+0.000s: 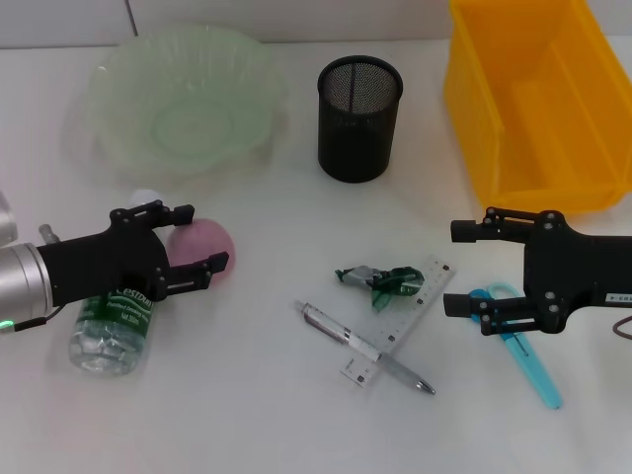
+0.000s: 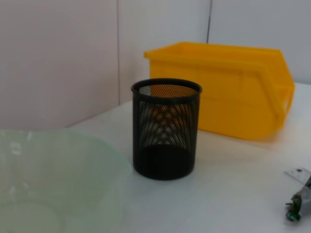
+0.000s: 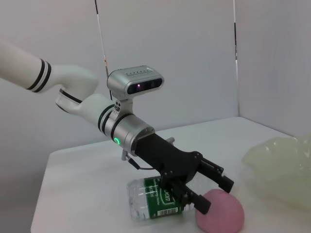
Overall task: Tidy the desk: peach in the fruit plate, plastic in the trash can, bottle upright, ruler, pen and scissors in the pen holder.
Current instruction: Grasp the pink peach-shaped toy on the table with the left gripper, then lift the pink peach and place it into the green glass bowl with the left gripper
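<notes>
- The left gripper [image 1: 202, 237] has its jaws spread wide, 1 finger on each side of the pink peach [image 1: 204, 247], with nothing clamped; whether the fingers touch the fruit cannot be told.
- From the right wrist view the same gripper [image 3: 216, 191] hangs just above the table, its 2 black fingers reaching over the peach [image 3: 219, 212].
- Under the left arm a clear plastic bottle [image 1: 114, 326] with a green label lies on its side, its white cap next to the peach.
- The right gripper [image 1: 466, 269] also has its jaws parted and holds nothing; it hovers at the right side of the desk, high above the handle end of the blue scissors [image 1: 523, 351].
- The scissors lie flat, blades pointing toward the near edge of the white desk [image 1: 247, 415].
- Between the 2 grippers a crumpled piece of green and silver plastic [image 1: 380, 279] rests on one end of the clear ruler [image 1: 403, 318].
- A silver pen [image 1: 365, 348] lies across the ruler's other end, touching it.
- Farther back, the black mesh pen holder [image 1: 359, 118] stands upright in the middle.
- The pale green fruit plate [image 1: 183, 99] sits to its left, beyond the peach.
- The yellow bin [image 1: 533, 99] stands to the holder's right, beyond the right gripper.
</notes>
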### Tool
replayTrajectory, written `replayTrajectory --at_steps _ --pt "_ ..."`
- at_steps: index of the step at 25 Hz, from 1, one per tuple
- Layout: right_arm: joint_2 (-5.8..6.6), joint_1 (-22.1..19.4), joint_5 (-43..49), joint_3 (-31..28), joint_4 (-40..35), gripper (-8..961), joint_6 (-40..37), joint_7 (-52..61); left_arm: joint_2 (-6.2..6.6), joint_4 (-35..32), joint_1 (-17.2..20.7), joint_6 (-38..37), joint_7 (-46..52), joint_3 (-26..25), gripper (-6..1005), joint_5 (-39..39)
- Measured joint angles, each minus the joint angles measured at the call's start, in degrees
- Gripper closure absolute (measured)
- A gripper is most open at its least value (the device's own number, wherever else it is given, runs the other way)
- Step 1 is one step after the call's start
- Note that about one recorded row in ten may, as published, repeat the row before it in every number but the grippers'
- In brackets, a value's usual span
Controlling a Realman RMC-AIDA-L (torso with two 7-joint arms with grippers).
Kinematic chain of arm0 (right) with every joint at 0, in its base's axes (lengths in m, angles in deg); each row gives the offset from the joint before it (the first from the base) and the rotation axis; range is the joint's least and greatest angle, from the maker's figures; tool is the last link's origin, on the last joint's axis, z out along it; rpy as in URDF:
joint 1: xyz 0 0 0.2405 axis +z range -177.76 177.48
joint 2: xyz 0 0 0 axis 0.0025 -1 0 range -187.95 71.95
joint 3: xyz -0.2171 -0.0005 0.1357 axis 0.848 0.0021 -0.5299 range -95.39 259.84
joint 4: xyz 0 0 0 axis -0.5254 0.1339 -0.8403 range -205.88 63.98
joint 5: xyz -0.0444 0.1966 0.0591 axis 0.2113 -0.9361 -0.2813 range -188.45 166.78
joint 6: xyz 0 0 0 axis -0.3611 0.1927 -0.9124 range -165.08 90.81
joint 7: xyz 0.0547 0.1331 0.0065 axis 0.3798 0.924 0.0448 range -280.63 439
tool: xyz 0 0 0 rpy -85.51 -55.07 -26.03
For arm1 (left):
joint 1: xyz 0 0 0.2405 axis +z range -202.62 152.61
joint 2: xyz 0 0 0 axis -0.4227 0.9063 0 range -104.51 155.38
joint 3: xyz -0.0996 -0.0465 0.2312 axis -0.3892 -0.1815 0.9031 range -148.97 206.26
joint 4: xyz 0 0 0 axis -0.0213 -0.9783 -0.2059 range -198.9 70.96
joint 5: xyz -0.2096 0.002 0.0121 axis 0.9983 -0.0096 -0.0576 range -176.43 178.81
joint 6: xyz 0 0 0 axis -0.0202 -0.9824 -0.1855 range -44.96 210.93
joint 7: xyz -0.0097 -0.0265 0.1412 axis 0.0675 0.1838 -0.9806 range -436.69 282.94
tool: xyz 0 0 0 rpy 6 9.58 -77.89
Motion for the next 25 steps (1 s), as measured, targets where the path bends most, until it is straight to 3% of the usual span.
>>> replayTrajectory --at_steps 7,13,16,22,25 --pt "0.00 0.1 0.0 0.0 0.0 117 0.0 0.0 0.00 -0.1 -1.1 3.1 0.5 1.1 255 0.0" --pt "0.00 0.1 0.0 0.0 0.0 118 0.1 0.0 -0.07 -0.2 -1.7 5.3 0.2 2.4 458 0.0" --pt "0.00 0.1 0.0 0.0 0.1 118 0.1 0.0 -0.08 -0.2 -1.9 5.7 0.3 3.0 666 0.0" --pt "0.00 -0.2 0.0 0.0 0.1 118 0.1 0.0 -0.18 -1.3 -1.6 5.2 0.3 9.7 826 5.7" --pt "0.00 -0.2 0.0 -0.1 0.1 118 0.1 0.0 -0.08 -1.8 -1.4 5.0 0.4 12.5 840 8.5"
